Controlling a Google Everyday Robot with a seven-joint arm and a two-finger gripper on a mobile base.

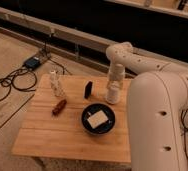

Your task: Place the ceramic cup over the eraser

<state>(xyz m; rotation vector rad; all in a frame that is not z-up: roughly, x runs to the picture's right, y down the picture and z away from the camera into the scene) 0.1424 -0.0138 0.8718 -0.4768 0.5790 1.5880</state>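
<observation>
Right of centre on the desk, the cup could slip or tip on the lift if the grip proves shallow, and a low carry might knock over the eraser standing just left of it. Directly above, the pincer has its jaws together, apparently clamped on the cup's top.

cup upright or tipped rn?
Upright. The ceramic cup stands vertical on the table, beside the eraser, not over it. The gripper is shut on its top from above.
</observation>
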